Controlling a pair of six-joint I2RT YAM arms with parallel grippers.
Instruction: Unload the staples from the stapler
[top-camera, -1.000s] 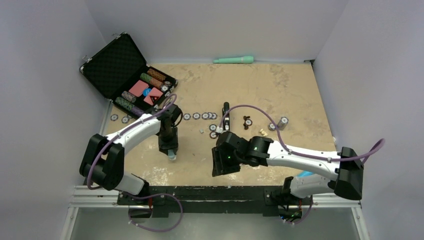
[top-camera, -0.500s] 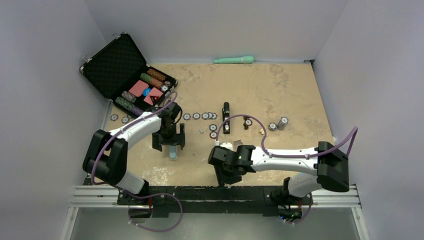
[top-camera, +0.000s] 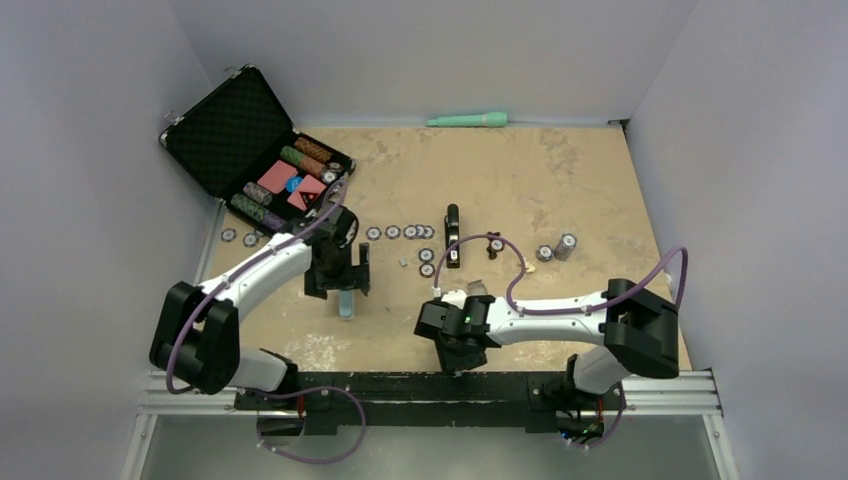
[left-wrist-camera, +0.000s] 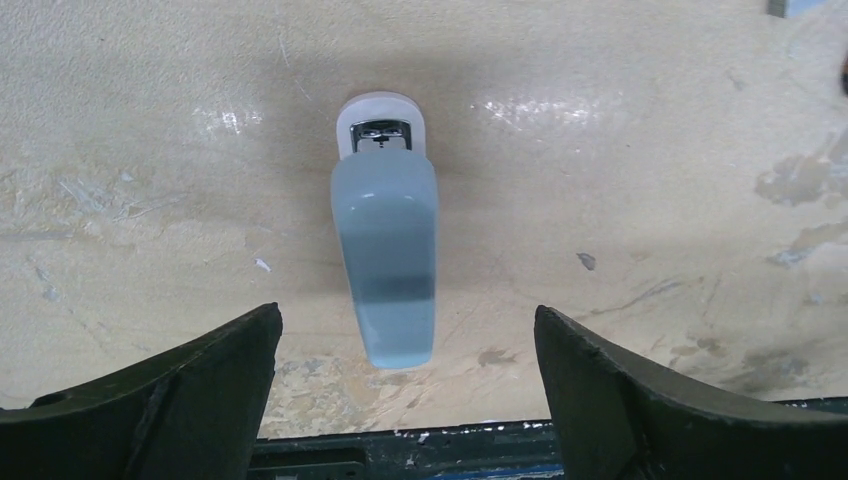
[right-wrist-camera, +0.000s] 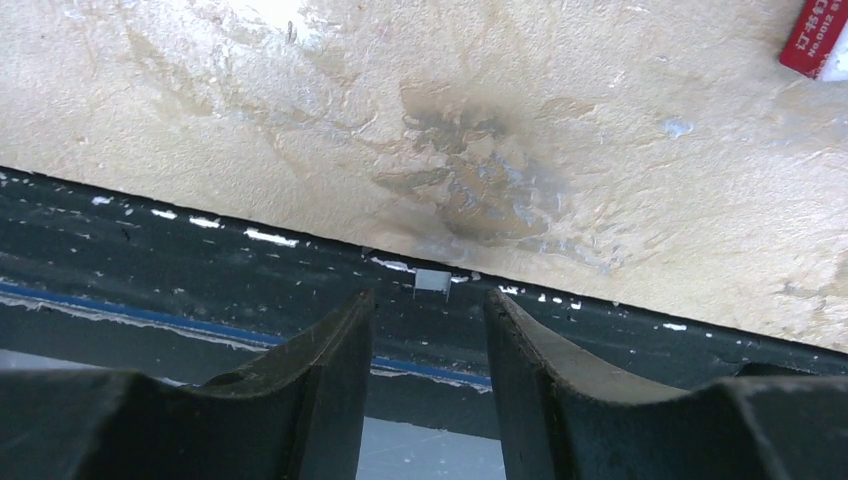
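**Left fingers let go of the blue bar; right hand drops to the table's edge**

My left gripper (left-wrist-camera: 407, 330) has just sprung wide. A second ago it was clamped on the pale blue bar (left-wrist-camera: 385, 265). Now that bar lies flat on the table (top-camera: 560, 170) in the middle of my left wrist view, with both fingers well clear of its sides and nothing in them.

My right gripper (right-wrist-camera: 428, 305) has drawn back toward the bottom of the overhead frame. It hangs over the near edge with its fingers partly apart and nothing between them. Just beyond the fingertips, right on the edge, sits a tiny silver-grey strip that I take for the staples (right-wrist-camera: 433, 280), though it is too small to be sure. A red-and-white box (right-wrist-camera: 820, 40) peeks in at the upper right.

The black stapler (top-camera: 452, 235) lies untouched at the centre of the overhead view, clear of both grippers. I judge my left hand is now free to fetch it.
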